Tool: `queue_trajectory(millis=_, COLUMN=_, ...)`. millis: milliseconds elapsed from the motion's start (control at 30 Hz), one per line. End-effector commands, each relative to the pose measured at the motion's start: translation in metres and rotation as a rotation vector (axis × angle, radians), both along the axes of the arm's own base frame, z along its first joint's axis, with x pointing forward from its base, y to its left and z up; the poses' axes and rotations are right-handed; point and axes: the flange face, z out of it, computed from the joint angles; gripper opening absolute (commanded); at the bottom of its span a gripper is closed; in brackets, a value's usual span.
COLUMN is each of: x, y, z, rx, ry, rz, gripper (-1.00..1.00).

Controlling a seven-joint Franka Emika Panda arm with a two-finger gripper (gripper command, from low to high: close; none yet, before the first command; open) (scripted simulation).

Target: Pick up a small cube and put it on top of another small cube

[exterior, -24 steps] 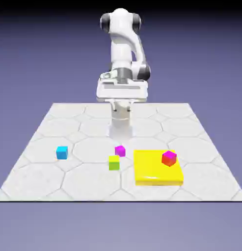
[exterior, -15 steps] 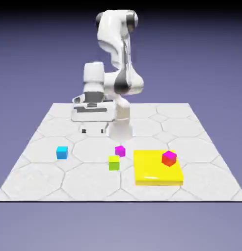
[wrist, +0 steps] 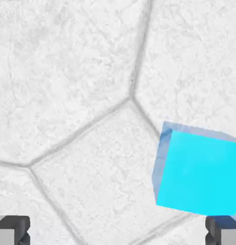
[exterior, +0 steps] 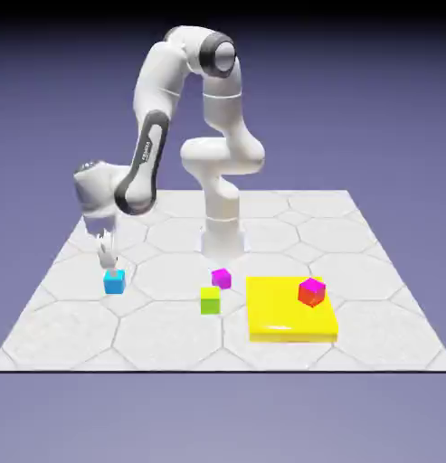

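Observation:
The small cyan-blue cube (exterior: 114,282) rests on the table at the exterior view's left. My gripper (exterior: 108,260) hangs just above and slightly behind it, pointing down, open and holding nothing. In the hand view the cyan cube (wrist: 198,173) fills the lower right, close to the right fingertip (wrist: 223,231); the left fingertip (wrist: 12,230) stands far off over bare table. A magenta cube (exterior: 222,278) and a lime-green cube (exterior: 210,300) sit near the table's middle.
A flat yellow slab (exterior: 289,314) lies at the exterior view's right with a red-and-magenta cube (exterior: 311,291) on its far corner. The robot's base column (exterior: 223,231) rises behind the magenta cube.
The arm has swung from the middle of the table to the exterior view's left and dropped low, bringing the gripper down over the cyan cube. No cube has moved.

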Motion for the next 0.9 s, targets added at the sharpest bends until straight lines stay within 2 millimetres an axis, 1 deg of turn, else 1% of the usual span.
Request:
queue_trajectory(millis=0, x=0.000, y=0.000, z=0.000, rx=0.000, ry=0.000, rz=0.000, gripper=0.00)
queue_trajectory(millis=467, x=-0.007, y=0.000, z=-0.041, rx=-0.015, ry=0.048, rz=0.003, gripper=0.00)
queue_trajectory(millis=700, x=-0.005, y=0.005, z=-0.059, rx=-0.007, ry=0.032, rz=0.003, gripper=0.00)
queue_trajectory(millis=867, x=0.000, y=0.008, z=-0.069, rx=0.000, ry=0.002, rz=0.000, gripper=0.00)
